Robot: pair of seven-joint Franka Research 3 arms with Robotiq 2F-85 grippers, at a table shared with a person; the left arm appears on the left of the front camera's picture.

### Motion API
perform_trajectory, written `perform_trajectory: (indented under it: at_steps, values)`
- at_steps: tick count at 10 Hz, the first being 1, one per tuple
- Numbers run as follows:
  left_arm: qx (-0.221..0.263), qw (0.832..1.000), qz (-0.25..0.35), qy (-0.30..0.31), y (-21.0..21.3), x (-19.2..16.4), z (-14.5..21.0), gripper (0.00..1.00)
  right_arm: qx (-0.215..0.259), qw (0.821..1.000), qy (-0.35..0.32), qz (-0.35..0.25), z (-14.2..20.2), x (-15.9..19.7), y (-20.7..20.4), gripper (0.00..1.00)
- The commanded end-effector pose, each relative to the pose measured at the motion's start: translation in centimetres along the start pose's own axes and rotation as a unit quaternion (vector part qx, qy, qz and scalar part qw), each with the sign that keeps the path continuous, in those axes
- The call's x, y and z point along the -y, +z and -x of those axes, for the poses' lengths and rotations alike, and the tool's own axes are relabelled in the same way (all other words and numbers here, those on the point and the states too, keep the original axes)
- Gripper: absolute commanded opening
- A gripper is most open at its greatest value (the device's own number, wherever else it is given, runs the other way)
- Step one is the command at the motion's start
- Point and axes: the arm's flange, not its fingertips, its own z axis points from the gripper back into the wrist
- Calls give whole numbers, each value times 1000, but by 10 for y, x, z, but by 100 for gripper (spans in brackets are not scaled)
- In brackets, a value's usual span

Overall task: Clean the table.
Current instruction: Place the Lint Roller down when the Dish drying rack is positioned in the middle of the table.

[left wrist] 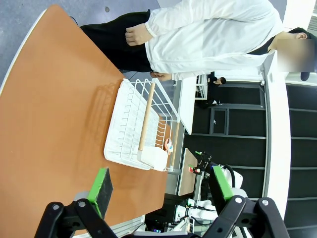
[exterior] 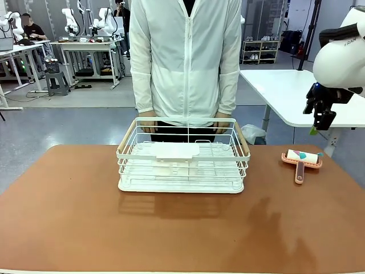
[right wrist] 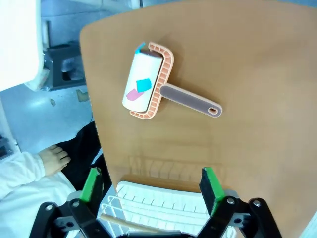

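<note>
Terracotta bench (exterior: 68, 228) under everything, matte, rigid, heavy; not for lifting, only for wiping or rolling across, likely a little grippy under a roller. White wire rack (exterior: 183, 162) at mid-bench, taken as landmark: light and stiff by the look, graspable at its wooden side rails. Person's hands (exterior: 149, 122) just behind the rack's far rim. Left claw (left wrist: 161, 191) spread wide, empty, hovering off the rack's left end. Right of the rack, near the bench's right edge, pink lint roller (exterior: 301, 160), light, best pinched along its handle. Right claw (exterior: 320, 117) raised above the roller, spread wide, empty. Beyond the rack, a white-topped table (exterior: 285, 91) and grey workshop floor (exterior: 57, 123).
</note>
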Motion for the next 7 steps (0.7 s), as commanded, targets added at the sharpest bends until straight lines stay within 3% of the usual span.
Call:
perform_trajectory:
  at_steps: [1, 7]
  values:
    - [0, 1000, 13, -5, 3, 1, 0, 100, -3, 1000, 7, -8, 1, -3, 0, 100]
    - [0, 1000, 13, -5, 3, 1, 0, 100, -3, 1000, 7, -8, 1, -3, 0, 100]
